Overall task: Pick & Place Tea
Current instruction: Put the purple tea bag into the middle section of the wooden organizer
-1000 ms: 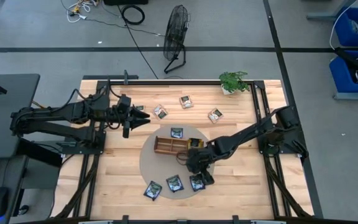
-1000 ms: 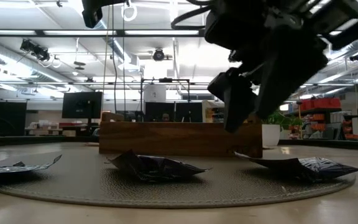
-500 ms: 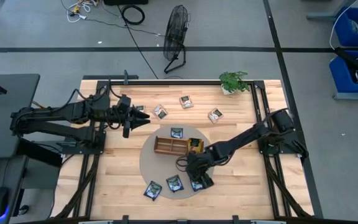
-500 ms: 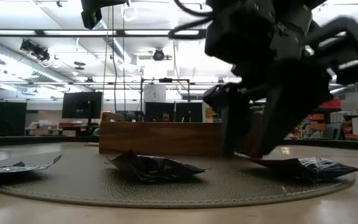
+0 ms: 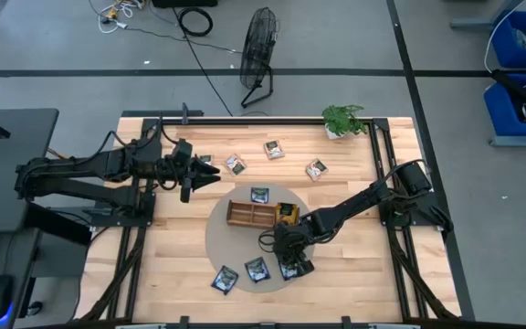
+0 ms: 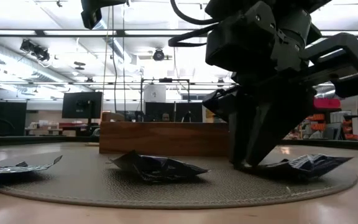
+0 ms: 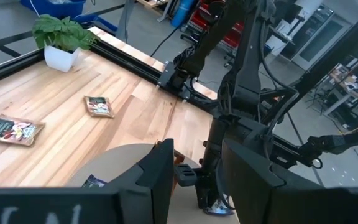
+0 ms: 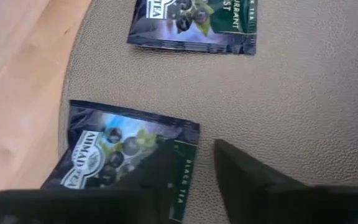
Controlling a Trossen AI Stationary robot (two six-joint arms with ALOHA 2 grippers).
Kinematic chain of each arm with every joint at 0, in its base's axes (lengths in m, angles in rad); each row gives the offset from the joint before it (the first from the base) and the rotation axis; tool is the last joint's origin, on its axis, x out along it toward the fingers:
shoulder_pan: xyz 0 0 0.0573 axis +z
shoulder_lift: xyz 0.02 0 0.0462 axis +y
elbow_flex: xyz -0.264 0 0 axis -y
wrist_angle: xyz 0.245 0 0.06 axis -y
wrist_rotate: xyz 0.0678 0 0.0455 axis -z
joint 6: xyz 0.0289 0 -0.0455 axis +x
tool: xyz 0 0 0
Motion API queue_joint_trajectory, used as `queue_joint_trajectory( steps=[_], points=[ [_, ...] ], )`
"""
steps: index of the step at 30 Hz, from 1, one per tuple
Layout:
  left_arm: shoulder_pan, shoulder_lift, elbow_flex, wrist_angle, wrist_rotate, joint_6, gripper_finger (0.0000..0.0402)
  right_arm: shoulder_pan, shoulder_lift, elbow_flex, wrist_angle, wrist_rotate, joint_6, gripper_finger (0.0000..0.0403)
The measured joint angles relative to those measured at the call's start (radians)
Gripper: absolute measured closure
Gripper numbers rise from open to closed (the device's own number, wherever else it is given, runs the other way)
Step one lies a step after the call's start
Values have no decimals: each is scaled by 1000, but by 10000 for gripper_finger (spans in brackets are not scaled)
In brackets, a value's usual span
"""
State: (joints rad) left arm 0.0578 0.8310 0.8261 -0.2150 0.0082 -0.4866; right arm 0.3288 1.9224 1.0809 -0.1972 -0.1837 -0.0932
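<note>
Your right end effector point(image 6: 253, 163) is down on the round mat point(image 5: 222, 239), fingers narrowing across the edge of a dark blue tea packet point(image 8: 120, 152). Get that edge pinched fully before lifting toward the tray point(image 5: 249, 215). The left end effector point(image 5: 206, 174) waits, part open.

2 black jointed arms point(image 5: 89, 169), cables.

R tool point(image 6: 253, 163) dropped onto blue packet point(image 6: 300, 167), closing

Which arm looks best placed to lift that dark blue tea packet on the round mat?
The right. The right gripper is down on the dark blue tea packet, fingers straddling its edge; the left gripper hovers far off.
</note>
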Motion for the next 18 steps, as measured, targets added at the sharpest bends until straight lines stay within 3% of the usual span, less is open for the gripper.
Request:
queue_joint_trajectory(
  steps=[6,13,18],
  points=[
    [0,0,0,0,0,0,262,0,-26,19,-33,-6,29,395],
    [0,0,0,0,0,0,262,-2,-38,178,-193,51,32,399],
    [0,0,0,-6,0,0,262,-2,-38,212,-214,-75,88,397]
  ],
)
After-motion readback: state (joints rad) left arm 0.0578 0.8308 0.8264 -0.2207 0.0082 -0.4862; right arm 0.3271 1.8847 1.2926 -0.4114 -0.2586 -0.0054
